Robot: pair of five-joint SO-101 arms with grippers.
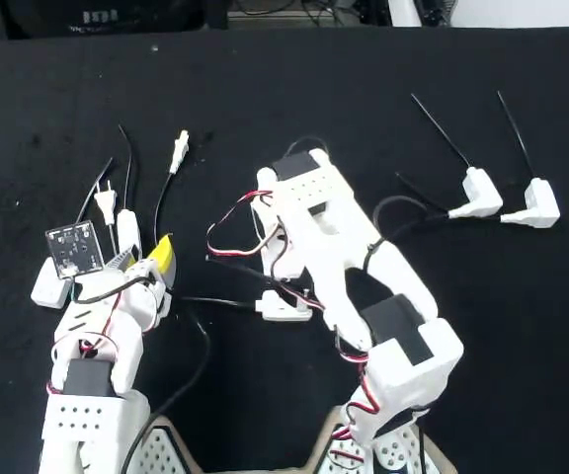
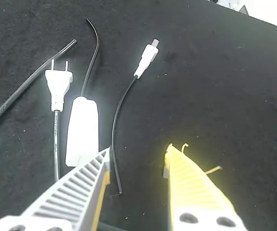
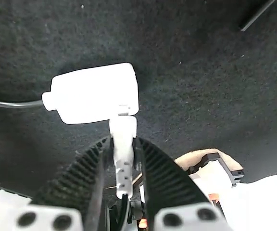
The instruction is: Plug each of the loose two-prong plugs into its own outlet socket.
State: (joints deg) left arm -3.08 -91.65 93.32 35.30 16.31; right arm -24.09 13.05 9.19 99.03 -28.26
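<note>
My right gripper (image 3: 123, 161) is shut on a slim white plug (image 3: 124, 137) whose front end meets a white outlet socket (image 3: 95, 94) lying on the black table; the prongs are hidden. From above, that socket (image 1: 284, 308) lies under the right arm. My left gripper (image 2: 137, 153) is open, its white and yellow fingers straddling a thin black cable (image 2: 115, 139). Just beyond it lie a two-prong plug (image 2: 57, 83), a white socket (image 2: 82, 131) and a second loose plug (image 2: 146, 57). The high view shows these as plug (image 1: 105, 202), socket (image 1: 128, 233) and plug (image 1: 179, 150).
Two more white angled sockets (image 1: 480, 192) (image 1: 539, 204) with stiff black leads lie at the right. Another white piece (image 1: 49, 283) sits beside the left arm. Black cables trail between the arms near the front edge.
</note>
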